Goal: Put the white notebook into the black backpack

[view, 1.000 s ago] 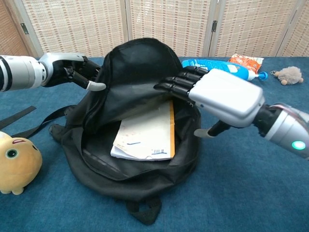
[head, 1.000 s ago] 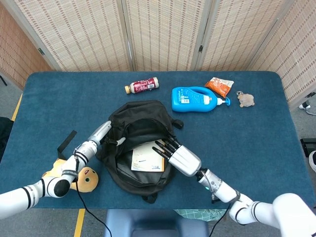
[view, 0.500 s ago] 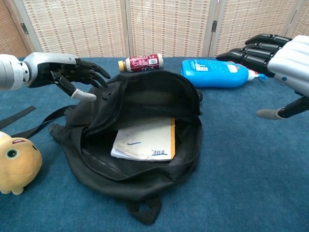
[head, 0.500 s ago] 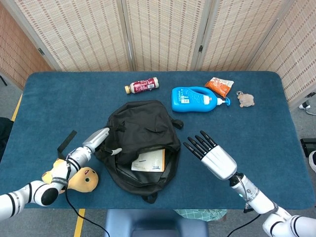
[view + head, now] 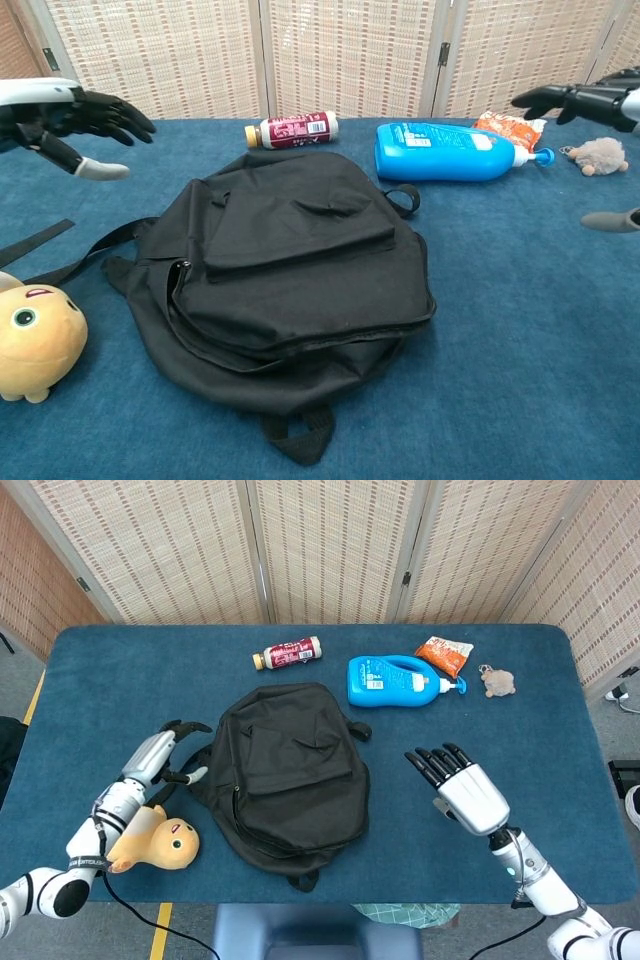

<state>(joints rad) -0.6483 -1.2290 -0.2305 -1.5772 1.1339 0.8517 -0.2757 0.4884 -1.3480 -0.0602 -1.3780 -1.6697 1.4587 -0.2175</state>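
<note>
- Illumination: bright, even, diffuse in both views; source overhead, not itself visible.
- Shadows: soft and short; faint dark edge under the black backpack [image 5: 290, 770] toward 6 o'clock in the chest view.
- Glare: mild sheen on the right hand [image 5: 468, 792] casing, head view; small highlights on the blue bottle [image 5: 445, 152].
- Exposure: backpack fabric reads near-black, folds barely separable; blue table cloth [image 5: 500, 710] well saturated.
- Focus: head view sharp throughout; chest view slightly soft at 9 and 3 o'clock edges, the left hand [image 5: 70, 120] lightly blurred.
- Distortion: table edges converge toward 12 o'clock, head view.
</note>
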